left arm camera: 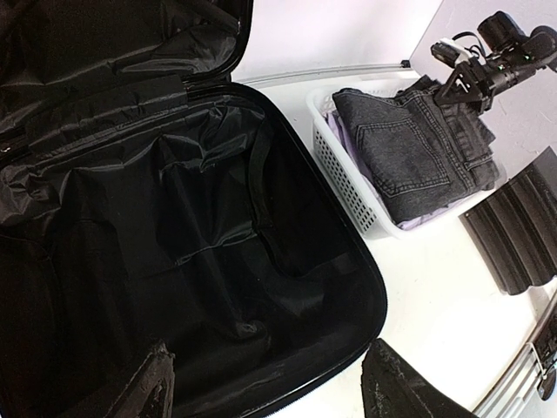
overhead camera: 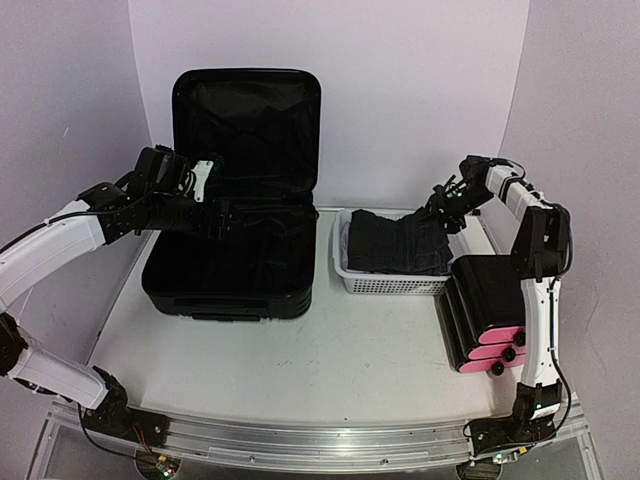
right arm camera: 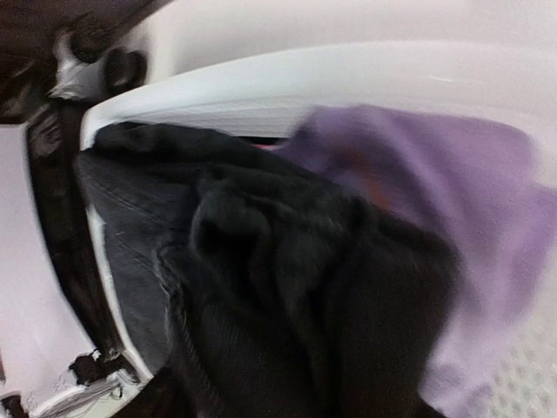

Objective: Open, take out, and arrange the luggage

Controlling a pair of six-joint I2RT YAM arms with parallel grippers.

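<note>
The luggage (overhead camera: 230,285) lies open at the left of the table, lid upright against the back wall. Its black lining (left arm camera: 218,261) shows bare and nothing lies in it. My left gripper (overhead camera: 215,215) hovers above the suitcase's inside, open and empty, fingers wide apart (left arm camera: 270,387). My right gripper (overhead camera: 440,208) is at the far right of the white mesh basket (overhead camera: 385,282), down on the dark jeans (overhead camera: 395,245) that lie there. In the right wrist view black cloth (right arm camera: 287,296) bunches up over the fingers and hides them.
A purple garment (right arm camera: 452,174) lies under the jeans in the basket (left arm camera: 344,174). A black box with pink drawer fronts (overhead camera: 490,300) stands right of the basket, near the right arm. The table's metal front edge (overhead camera: 300,435) runs along the bottom.
</note>
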